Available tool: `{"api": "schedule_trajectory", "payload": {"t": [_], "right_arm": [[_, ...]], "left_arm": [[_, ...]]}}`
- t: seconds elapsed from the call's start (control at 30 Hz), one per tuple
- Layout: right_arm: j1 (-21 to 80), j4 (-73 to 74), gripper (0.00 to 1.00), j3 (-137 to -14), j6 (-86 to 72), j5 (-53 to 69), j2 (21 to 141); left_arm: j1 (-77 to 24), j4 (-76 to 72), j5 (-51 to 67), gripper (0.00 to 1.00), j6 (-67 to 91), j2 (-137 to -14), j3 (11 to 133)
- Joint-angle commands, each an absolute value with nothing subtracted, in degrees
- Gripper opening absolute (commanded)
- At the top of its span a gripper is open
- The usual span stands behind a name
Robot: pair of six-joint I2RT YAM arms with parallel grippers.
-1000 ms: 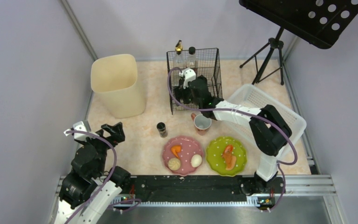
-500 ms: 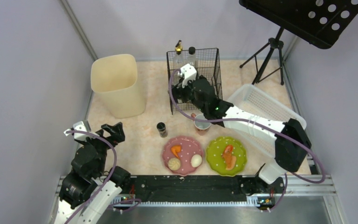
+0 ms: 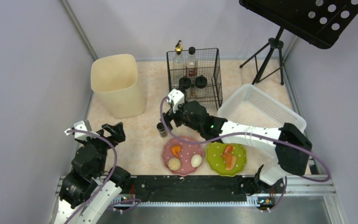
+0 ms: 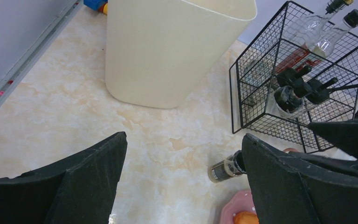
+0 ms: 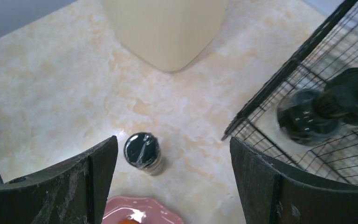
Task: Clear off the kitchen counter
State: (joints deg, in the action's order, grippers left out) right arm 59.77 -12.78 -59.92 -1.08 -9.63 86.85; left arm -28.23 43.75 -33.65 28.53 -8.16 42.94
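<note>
Top view. Plain pale lilac-grey walls closed the frame on the left [image 3: 23, 70], across the top [image 3: 168, 23] and on the right [image 3: 342, 102]. An aluminium strut [image 3: 78, 29] ran diagonally down from the top edge at upper left, along the corner between the left and back walls. At upper right, a black perforated stand tray [image 3: 298, 18] sat tilted on a thin black tripod [image 3: 272, 45] with splayed legs. Along the bottom ran a ribbed grey metal rail [image 3: 307, 179], with a flat grey sheet [image 3: 205, 214] below it. Light was even and diffuse, and shadows were soft.
</note>
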Motion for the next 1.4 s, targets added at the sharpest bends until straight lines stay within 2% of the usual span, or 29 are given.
{"api": "schedule_trajectory", "payload": {"t": [0.0,0.73,1.03,1.37], "right_arm": [[61.84,-17.59,0.87,-58.86,-2.86,-8.46,90.49],[65.16,-18.28,0.86,-63.57,-6.01,-7.27,103.19],[65.38,-20.52,0.78,-63.23,-5.06,-9.39,103.94],[65.4,-22.54,0.61,-62.96,-4.05,-10.77,104.94]], "left_arm": [[-28.09,41.62,-32.96,0.97,27.95,-9.18,42.89],[-28.05,41.66,-33.05,0.97,28.06,-8.92,42.89],[-28.02,41.66,-32.87,0.97,28.04,-8.96,42.97],[-28.08,41.66,-32.74,0.97,28.04,-8.95,42.9]]}}
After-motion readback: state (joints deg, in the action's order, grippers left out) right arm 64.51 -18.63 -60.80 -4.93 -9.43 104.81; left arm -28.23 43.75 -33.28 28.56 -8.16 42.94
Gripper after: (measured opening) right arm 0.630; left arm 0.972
